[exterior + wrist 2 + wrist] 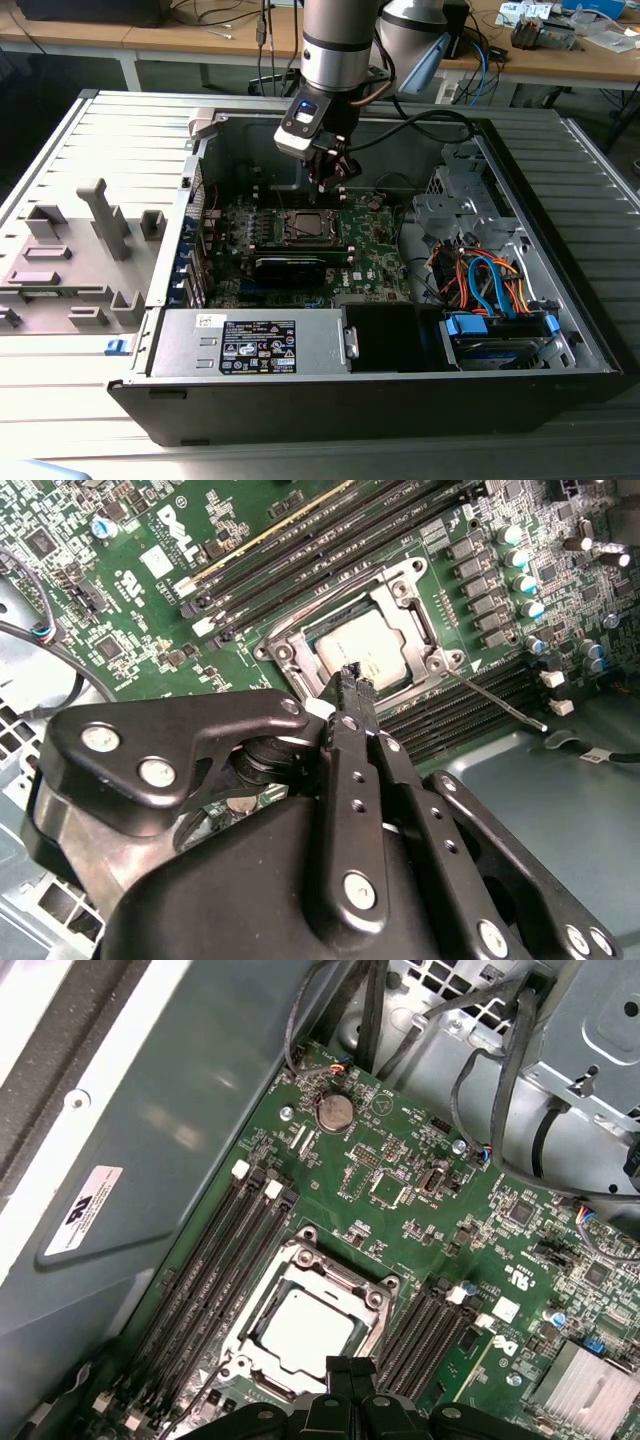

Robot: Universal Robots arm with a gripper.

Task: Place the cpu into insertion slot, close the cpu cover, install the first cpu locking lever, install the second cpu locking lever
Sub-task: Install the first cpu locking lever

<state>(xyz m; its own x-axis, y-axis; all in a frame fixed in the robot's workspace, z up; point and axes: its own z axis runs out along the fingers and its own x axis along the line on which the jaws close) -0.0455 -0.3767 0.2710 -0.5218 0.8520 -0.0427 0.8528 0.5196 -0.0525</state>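
The cpu (pixel 365 645) is seated in the insertion slot (pixel 281 652) beneath the lowered cpu cover (pixel 425 630); the pincer (pixel 352 676) is held closed above.

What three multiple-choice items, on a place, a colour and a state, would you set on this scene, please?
1. Where is the cpu? A on the grey tray; B in the insertion slot; C on the power supply.
2. What colour is the motherboard? A blue; B red; C green.
3. How is the cpu cover? A lying flat over the cpu; B standing upright; C off the board.
1 B: its silver top shows inside the socket in both wrist views. 2 C: the board is green throughout. 3 A: the frame lies flat around the chip's top.
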